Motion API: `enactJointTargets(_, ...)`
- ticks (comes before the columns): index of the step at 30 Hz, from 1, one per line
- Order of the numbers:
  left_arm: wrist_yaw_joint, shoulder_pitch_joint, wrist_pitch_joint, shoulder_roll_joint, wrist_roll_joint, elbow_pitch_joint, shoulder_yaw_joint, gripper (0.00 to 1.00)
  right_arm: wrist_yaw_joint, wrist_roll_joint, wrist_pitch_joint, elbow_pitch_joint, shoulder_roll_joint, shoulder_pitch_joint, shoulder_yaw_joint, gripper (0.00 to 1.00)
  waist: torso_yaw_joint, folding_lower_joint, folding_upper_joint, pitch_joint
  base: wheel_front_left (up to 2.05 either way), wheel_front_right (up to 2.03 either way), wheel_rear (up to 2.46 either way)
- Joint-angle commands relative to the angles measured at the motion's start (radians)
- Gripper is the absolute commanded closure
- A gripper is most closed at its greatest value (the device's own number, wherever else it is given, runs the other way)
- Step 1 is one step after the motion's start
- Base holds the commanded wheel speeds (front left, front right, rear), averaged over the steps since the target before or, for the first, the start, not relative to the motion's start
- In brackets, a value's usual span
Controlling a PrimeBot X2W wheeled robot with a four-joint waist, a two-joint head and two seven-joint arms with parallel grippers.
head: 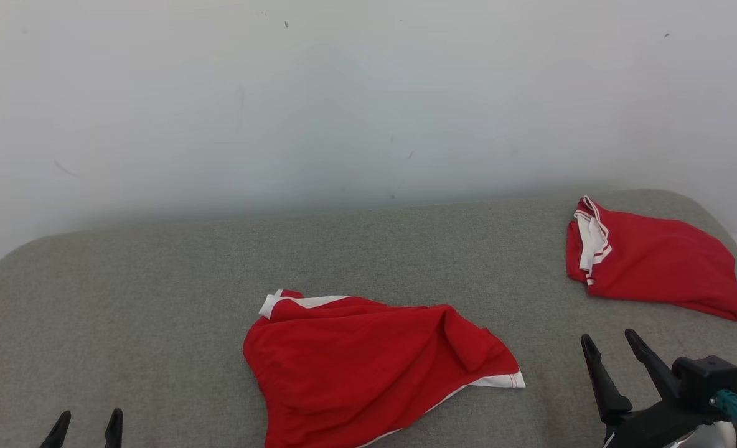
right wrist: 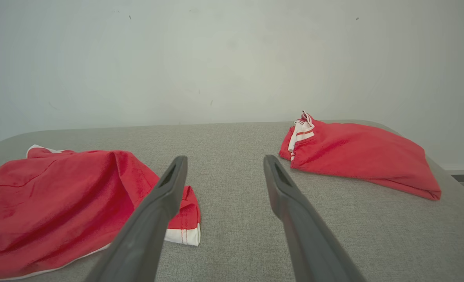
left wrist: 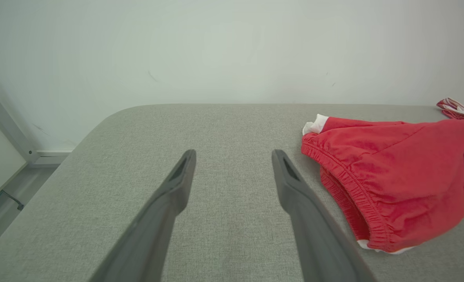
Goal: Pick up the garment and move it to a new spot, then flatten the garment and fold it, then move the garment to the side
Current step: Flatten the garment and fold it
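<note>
- Left gripper [head: 92, 412]: released, fingers spread wide, nothing between them, over bare grey table [head: 157, 298].
- Right gripper [head: 607, 335]: likewise released, fingers apart and empty.
- Red garment [head: 368, 367]: crumpled on the table, right of the left gripper and left of the right gripper, touching neither; white-trimmed hem corner just beside the right gripper's left finger in the right wrist view.
- Second red garment [head: 655, 264]: folded, ahead and to the right of the right gripper, well apart from the crumpled one.
</note>
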Motion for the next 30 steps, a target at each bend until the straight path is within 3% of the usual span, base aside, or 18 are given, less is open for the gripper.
enactJointTargets(1,0.000,-0.003,0.001,0.008,-0.010,-0.005,0.000,0.00,-0.001,-0.001,-0.005,0.001,-0.008,-0.003,-0.003,0.00,0.002,0.0000,0.0000,0.001,0.00,0.00,0.00)
enactJointTargets(18,-0.025,-0.049,0.007,-0.013,-0.021,-0.022,-0.039,0.00,-0.001,0.013,-0.011,0.029,0.006,-0.002,0.006,0.00,0.029,0.0000,0.0000,0.027,0.00,0.00,0.00)
enactJointTargets(24,-0.068,-0.077,0.022,-0.050,-0.021,-0.014,-0.101,0.00,-0.001,0.023,0.009,0.050,0.001,-0.008,0.029,0.00,0.037,0.0000,0.0000,0.039,0.00,0.00,0.00)
enactJointTargets(30,-0.139,-0.110,0.032,-0.110,-0.022,0.042,-0.199,0.00,-0.001,0.042,0.037,0.072,-0.005,-0.012,0.066,0.00,0.045,0.0000,0.0000,0.054,0.00,0.00,0.00)
